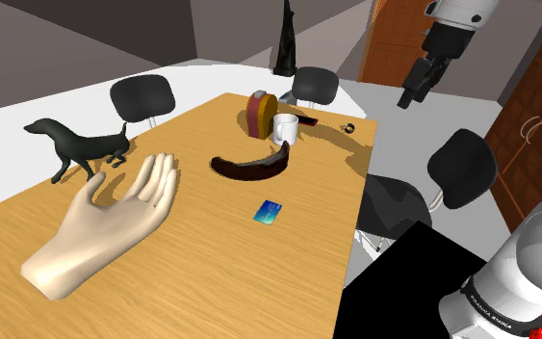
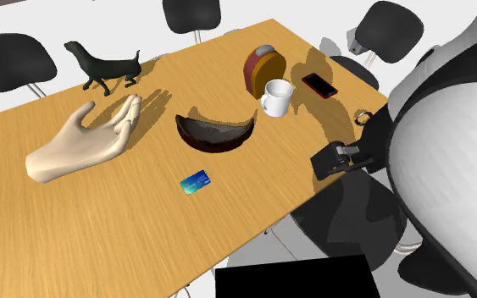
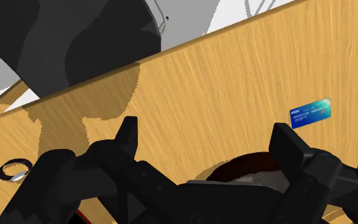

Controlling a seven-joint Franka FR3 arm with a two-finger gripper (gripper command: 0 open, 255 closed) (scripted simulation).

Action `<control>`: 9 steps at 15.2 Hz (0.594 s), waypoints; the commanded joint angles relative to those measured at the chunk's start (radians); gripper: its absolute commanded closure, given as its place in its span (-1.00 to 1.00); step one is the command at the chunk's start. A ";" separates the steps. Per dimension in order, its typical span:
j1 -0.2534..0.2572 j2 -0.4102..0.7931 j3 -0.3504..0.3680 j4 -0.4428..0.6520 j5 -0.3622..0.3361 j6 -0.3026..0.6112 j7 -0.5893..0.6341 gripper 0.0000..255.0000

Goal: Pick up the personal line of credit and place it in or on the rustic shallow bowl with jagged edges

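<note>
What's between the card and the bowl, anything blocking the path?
Nothing visible. The card lies flat on bare table, apart from the bowl. The mug sits beyond the bowl and the hand model stands off to one side.

Wooden table (image 1: 211, 289), light grain. Pale hand model (image 1: 105, 226), palm up, near end, shoulder view's left. Black dog figurine (image 1: 78, 146), standing, beyond hand model, by left edge. White mug (image 1: 286, 127), upright, far end, just beside red-and-tan rounded container (image 1: 259, 111). Red-edged phone (image 2: 319, 85), flat, near mug. Small ring (image 3: 15, 170) on tabletop. Black chairs (image 1: 143, 96) around table.
</note>
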 commanded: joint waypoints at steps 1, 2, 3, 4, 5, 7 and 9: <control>0.000 0.000 0.000 0.000 0.000 0.000 0.000 -1.00; -0.004 -0.006 0.025 -0.023 0.014 0.011 0.049 -1.00; -0.008 -0.010 0.050 -0.044 0.029 0.022 0.097 -1.00; -0.012 -0.012 0.076 -0.063 0.044 0.034 0.146 -1.00; -0.015 -0.013 0.101 -0.080 0.060 0.046 0.194 -1.00; -0.020 -0.007 0.154 -0.109 0.094 0.071 0.291 -1.00; -0.024 0.007 0.207 -0.132 0.129 0.099 0.387 -1.00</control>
